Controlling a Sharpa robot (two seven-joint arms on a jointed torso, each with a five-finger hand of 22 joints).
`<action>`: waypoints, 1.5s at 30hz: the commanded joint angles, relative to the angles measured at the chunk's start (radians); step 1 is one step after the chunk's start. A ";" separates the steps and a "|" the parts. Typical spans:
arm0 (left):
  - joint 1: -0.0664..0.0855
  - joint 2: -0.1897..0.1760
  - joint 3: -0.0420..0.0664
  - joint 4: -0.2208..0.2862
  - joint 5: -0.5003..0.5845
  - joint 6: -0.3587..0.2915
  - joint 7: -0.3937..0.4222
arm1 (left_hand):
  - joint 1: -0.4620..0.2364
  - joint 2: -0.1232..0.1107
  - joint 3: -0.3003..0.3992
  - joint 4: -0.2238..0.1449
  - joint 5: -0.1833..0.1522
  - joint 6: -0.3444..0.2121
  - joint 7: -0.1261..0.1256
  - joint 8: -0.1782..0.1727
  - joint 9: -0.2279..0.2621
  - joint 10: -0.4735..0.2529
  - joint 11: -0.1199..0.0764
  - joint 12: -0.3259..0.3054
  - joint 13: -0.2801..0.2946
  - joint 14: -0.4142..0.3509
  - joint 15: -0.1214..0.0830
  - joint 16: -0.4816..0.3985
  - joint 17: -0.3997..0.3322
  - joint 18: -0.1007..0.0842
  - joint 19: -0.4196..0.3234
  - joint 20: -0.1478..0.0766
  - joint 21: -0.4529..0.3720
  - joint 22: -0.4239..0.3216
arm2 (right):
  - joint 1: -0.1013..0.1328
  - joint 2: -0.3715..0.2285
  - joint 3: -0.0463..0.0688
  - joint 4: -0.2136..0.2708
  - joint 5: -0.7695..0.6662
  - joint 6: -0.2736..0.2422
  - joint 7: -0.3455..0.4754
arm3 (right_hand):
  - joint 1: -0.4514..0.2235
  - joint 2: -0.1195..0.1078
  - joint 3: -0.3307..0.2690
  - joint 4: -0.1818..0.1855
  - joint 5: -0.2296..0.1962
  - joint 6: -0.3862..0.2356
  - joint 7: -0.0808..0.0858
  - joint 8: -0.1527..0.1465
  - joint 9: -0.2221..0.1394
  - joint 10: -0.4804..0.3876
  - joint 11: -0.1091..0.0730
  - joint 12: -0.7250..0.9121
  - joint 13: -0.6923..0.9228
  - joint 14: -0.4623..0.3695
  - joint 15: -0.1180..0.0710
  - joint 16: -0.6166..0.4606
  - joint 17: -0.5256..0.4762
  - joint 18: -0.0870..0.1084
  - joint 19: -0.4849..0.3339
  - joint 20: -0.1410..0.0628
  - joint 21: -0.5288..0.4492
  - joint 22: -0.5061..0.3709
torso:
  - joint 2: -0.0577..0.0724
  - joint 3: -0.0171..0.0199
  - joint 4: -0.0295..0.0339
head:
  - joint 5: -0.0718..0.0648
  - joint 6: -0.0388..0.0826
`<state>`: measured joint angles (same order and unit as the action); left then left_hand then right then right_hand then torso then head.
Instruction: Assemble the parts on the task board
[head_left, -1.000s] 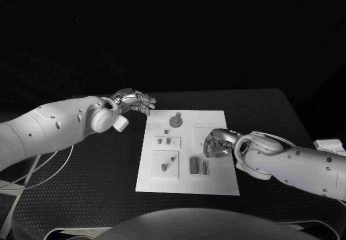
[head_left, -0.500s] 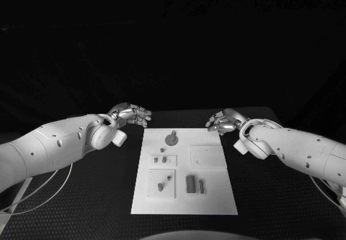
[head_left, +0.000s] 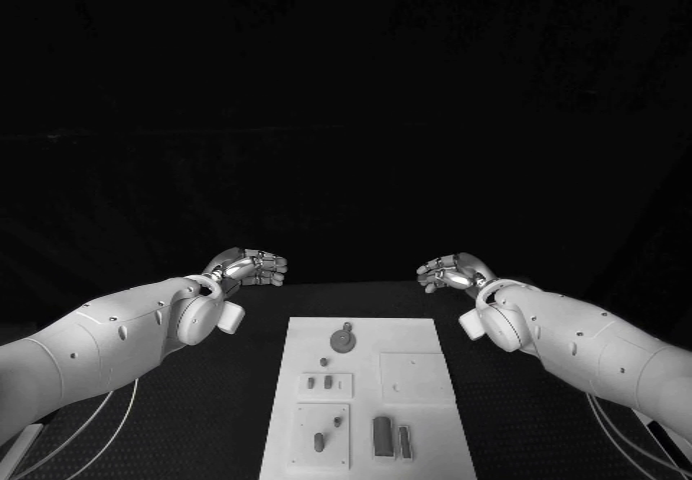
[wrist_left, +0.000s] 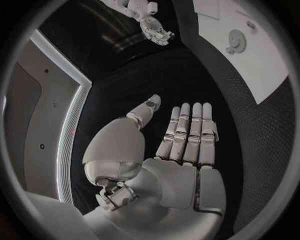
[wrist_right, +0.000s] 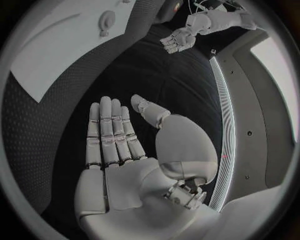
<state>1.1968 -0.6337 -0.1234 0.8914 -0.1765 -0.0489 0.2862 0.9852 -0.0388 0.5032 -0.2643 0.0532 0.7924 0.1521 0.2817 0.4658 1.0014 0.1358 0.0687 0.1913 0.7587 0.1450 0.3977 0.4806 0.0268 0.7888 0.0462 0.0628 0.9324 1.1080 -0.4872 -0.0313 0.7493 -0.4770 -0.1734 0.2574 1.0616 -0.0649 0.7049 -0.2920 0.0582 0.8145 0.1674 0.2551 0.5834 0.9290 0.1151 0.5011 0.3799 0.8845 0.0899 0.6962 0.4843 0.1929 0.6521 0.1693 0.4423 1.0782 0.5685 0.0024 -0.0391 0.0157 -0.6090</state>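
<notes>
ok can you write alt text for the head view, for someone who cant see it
Two white robot arms reach in from either side, the left hand and right hand raised beyond the far end of a white task board, holding nothing. The board lies on a black table and carries small grey parts, among them a round part near its far end.

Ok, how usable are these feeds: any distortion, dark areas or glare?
Head view: task board evenly lit, no glare, the background black. Left wrist view: fisheye bends the board's edge, left hand sharp. Right wrist view: same bending, right hand sharp, a bright strip beside it.
</notes>
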 joint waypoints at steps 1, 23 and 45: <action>-0.002 0.005 0.001 0.000 0.039 0.014 0.051 | -0.018 0.000 -0.008 -0.003 0.000 -0.010 0.001 -0.004 -0.001 -0.014 0.000 -0.003 -0.014 -0.013 0.002 -0.016 -0.006 -0.013 -0.014 0.004 -0.001 -0.024 | -0.001 -0.003 0.006 -0.004 0.072 0.070 0.052 | 0.000 0.018 -0.012 -0.001 -0.002 -0.020 0.001 -0.006 -0.014 0.005 0.010 -0.068 -0.056 -0.028 0.022 -0.079 -0.020 -0.017 -0.050 0.018 -0.060 -0.037 | -0.013 -0.0019 0.0041 | 0.002 0.022; -0.016 0.024 0.002 -0.023 0.040 0.037 0.052 | -0.028 0.004 -0.020 -0.009 -0.001 -0.020 0.005 -0.004 0.000 -0.024 0.001 0.000 -0.042 -0.025 0.009 -0.040 -0.016 -0.013 -0.016 0.009 0.002 -0.072 | -0.023 0.000 0.017 0.005 0.102 0.056 0.065 | -0.009 0.039 -0.061 0.004 -0.002 -0.062 0.004 -0.002 -0.068 0.016 0.029 -0.244 -0.222 -0.118 0.063 -0.268 -0.087 -0.027 -0.116 0.047 -0.153 -0.071 | -0.005 0.0124 0.0100 | 0.016 0.030; -0.081 -0.059 0.061 0.319 0.102 -0.343 0.132 | -0.985 0.039 -0.503 0.264 -0.053 -0.792 -0.152 -0.282 -0.466 -1.001 -0.136 -0.069 -0.191 -0.759 -0.145 -0.398 -0.481 -0.027 -0.789 -0.046 -0.063 -0.932 | -0.039 -0.133 0.023 0.371 0.265 -0.243 0.143 | -1.062 0.065 -0.705 0.292 -0.058 -0.815 -0.167 -0.255 -0.583 -0.929 -0.115 -0.501 -0.380 -0.885 -0.090 -0.696 -0.484 -0.193 -0.652 -0.169 -0.442 -1.078 | -0.024 -0.0024 0.0391 | -0.016 0.009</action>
<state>1.1209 -0.6872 -0.0656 1.1796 -0.1146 -0.2279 0.3531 0.0497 -0.0011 0.0278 -0.0109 0.0084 0.0388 0.0082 0.0171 0.0236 0.0495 0.0065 0.0085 0.0075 0.0387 0.0070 0.0190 0.0236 0.0076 0.0389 0.0035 0.0085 0.0437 1.0702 -0.6121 -0.0096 1.0888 -0.2928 -0.2892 0.3378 0.0762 -0.0012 0.0342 -0.0138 0.0069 0.0407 0.0080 0.0142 0.0260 0.0487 0.0072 0.0154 0.0080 0.0401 0.0072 0.0212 0.0199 0.0218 0.0305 0.0078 0.0162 0.0609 0.5451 0.0005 -0.0012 0.0003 -0.5998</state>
